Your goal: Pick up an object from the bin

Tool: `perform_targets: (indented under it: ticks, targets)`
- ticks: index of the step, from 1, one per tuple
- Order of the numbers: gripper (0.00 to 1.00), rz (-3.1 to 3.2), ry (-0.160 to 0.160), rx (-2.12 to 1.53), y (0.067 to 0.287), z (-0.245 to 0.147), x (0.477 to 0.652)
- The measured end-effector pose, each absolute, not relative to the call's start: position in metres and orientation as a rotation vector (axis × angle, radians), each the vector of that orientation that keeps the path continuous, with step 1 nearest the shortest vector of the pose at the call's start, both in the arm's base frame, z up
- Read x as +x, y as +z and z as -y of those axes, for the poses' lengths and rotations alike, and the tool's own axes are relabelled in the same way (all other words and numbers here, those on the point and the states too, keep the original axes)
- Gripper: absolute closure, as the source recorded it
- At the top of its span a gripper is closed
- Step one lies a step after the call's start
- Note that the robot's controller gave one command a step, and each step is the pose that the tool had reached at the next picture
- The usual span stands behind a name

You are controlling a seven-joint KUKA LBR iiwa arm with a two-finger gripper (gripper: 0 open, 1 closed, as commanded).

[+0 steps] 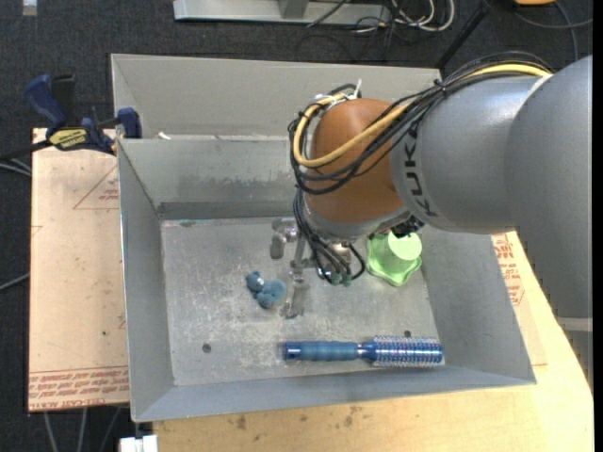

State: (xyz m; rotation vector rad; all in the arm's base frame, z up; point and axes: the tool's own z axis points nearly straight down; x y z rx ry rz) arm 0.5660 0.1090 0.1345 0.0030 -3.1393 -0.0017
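My gripper (287,269) hangs low over the middle of the bin floor, open, its two metal fingers (280,237) spread apart with nothing between them. A small blue crumpled thing (266,290) lies just left of the nearer finger, close to it; I cannot tell whether they touch. A blue-handled brush (363,351) with a pale bristle head lies flat along the bin's front wall, below the gripper. A light green bottle-like thing (396,257) sits to the right, partly hidden by the wrist.
The arm and its orange dome with cables cover the bin's back right. The left half of the floor is bare scuffed metal, with a small dark speck (206,348) near the front left.
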Motion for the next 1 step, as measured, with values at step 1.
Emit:
perform_targets:
  ticks: [1]
  targets:
    - [0.0, 3.136, -0.003, 0.209, 0.0684, -0.1275, 0.6143]
